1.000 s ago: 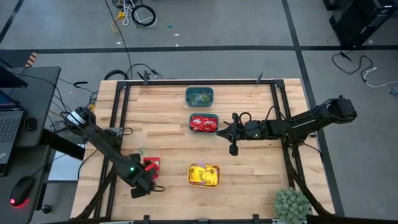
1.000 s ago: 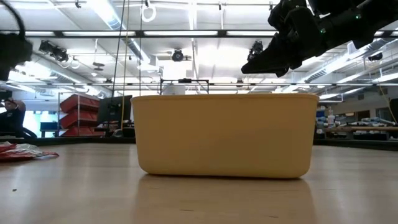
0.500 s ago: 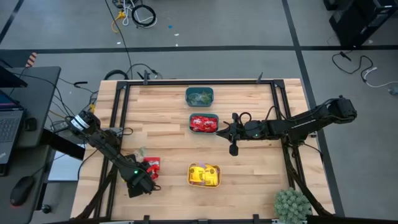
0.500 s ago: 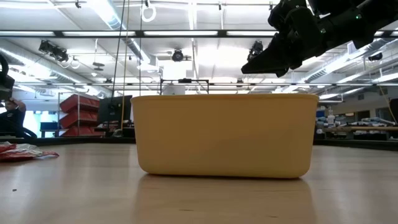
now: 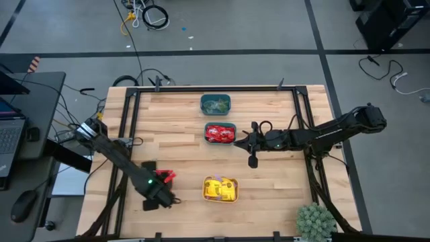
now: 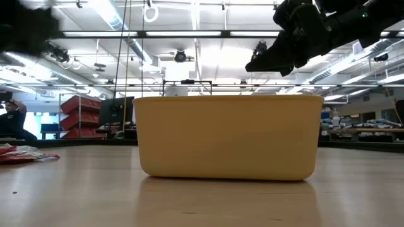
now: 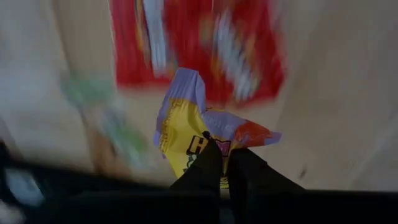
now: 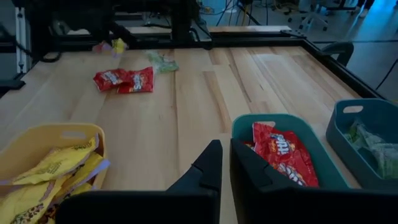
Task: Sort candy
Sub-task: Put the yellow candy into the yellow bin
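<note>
My left gripper [image 5: 160,196] [image 7: 222,149] is near the table's near-left part, left of the yellow bin [image 5: 205,190] [image 6: 227,135], shut on a yellow packet [image 7: 186,124] [image 8: 118,45]. Below it, red packets [image 5: 165,176] [image 8: 124,79] [image 6: 19,152] and a pale green packet [image 8: 163,61] lie flat on the wood. The yellow bin holds yellow packets [image 8: 43,180]. The middle teal bin [image 5: 220,124] [image 8: 273,119] holds red ones, and the far teal bin [image 5: 215,97] [image 8: 367,106] holds green ones. My right gripper [image 5: 252,153] [image 8: 224,163] hovers shut, right of the middle teal bin. My left gripper pinches the yellow packet between its two fingers at one end [image 7: 208,138], coming from above and pointing down. The packet is lifted clear of the table and sticks out past the fingertips, its purple-edged far end [image 7: 186,81] free above the red packets.
Dark frame rails [image 5: 127,134] run along the table's left, right and far sides. A spiky green plant [image 5: 316,220] stands at the near-right corner. Bare wood [image 5: 282,181] lies right of the yellow bin. People and shelving show in the room behind.
My left gripper has risen from the table beside the red packets with the yellow packet and shifted slightly toward the yellow bin; its arm now blurs across the low view's upper left. My right arm has kept still.
</note>
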Tool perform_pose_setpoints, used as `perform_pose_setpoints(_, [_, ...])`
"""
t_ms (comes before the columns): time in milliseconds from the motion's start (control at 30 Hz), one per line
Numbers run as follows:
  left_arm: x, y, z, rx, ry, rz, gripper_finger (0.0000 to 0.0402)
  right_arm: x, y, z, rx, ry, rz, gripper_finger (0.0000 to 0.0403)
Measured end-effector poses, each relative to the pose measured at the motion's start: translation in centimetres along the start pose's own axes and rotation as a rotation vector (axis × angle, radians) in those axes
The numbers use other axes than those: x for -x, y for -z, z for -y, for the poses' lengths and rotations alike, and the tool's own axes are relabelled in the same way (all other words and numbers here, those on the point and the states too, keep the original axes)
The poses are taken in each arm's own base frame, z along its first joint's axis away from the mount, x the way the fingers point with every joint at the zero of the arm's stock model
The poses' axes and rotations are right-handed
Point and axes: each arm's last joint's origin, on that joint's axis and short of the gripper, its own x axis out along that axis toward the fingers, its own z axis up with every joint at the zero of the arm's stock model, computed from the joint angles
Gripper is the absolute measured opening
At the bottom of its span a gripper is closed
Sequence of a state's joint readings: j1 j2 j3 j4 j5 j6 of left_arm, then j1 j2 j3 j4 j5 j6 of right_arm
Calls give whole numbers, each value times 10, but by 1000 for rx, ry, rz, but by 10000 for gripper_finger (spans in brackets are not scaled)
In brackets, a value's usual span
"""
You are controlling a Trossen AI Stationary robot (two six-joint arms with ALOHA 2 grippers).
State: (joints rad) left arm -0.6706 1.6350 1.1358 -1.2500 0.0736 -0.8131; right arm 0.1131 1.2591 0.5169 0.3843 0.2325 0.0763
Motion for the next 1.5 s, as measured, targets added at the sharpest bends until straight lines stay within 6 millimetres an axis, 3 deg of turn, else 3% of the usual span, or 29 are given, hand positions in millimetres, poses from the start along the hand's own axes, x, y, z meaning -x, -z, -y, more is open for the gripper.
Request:
perform_pose_setpoints(267, [47,-71,-12,-166,36,403,1,13,-8,3,-4,8,20,19])
perform_pose_setpoints(467, [45,-130,-11,-341,12,496,0,22,-9,5,-6,33,-4,19])
perform_pose_setpoints(633, [49,-167,1,-428,3,520,0,23,-8,6,-7,37,-27,19])
perform_pose_setpoints(767, [58,-180,7,-429,27,517,0,23,-7,6,-8,39,-36,19])
perform_pose_setpoints(1100, [93,-188,13,-280,171,636,0,23,-6,6,-7,40,-41,19])
perform_pose_setpoints(1267, [84,-202,24,-269,275,687,0,23,-6,6,-8,39,-39,19])
perform_pose_setpoints(1500, [47,-218,27,-242,235,568,0,23,-5,6,-16,41,-50,19])
